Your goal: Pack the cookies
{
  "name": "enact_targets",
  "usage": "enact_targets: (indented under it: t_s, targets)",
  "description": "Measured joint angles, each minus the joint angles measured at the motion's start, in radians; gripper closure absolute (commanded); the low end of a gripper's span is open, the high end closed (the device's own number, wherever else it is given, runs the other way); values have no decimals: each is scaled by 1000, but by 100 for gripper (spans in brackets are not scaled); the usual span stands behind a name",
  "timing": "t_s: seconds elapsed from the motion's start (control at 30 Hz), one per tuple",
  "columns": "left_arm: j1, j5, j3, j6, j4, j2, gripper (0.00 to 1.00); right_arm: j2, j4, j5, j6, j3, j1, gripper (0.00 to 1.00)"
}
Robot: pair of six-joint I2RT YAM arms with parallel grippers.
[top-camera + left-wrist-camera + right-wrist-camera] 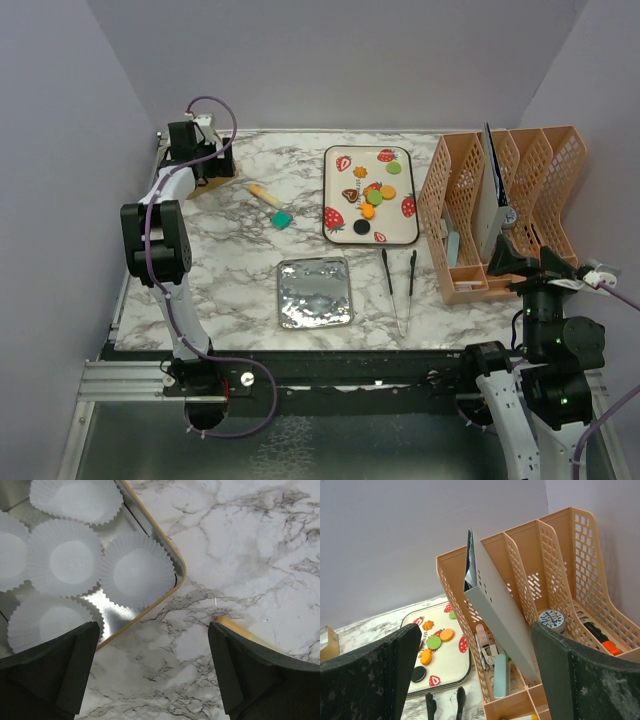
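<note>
The cookies (368, 195) lie loose in orange, green, black and brown on a white strawberry-print tray (332, 205) at the back middle of the table; the right wrist view also catches several cookies (434, 641). My left gripper (205, 165) hangs open at the far left corner. In the left wrist view the left gripper (155, 670) is over bare marble, just off the corner of a gold-rimmed tray (165, 542) of white paper cups (135, 572). My right gripper (508, 255) is open and empty near the front right; the right gripper (477, 675) faces the peach organizer.
A peach file organizer (500, 200) with a grey folder stands at the right. Black tongs (400, 285) lie beside a shiny foil tray (314, 292) at the front middle. A spatula (270, 205) with a teal head lies left of the strawberry tray.
</note>
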Motion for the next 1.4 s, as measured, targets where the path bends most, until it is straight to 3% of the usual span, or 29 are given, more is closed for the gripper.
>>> enact_targets:
  t_s: [0.9,1.4]
  targets:
    - [0,11,-23,140,-21,64,2,23,0,0,0,0,0,0]
    - [-23,67,-272,55,-64,-148,1,21,0,0,0,0,0,0]
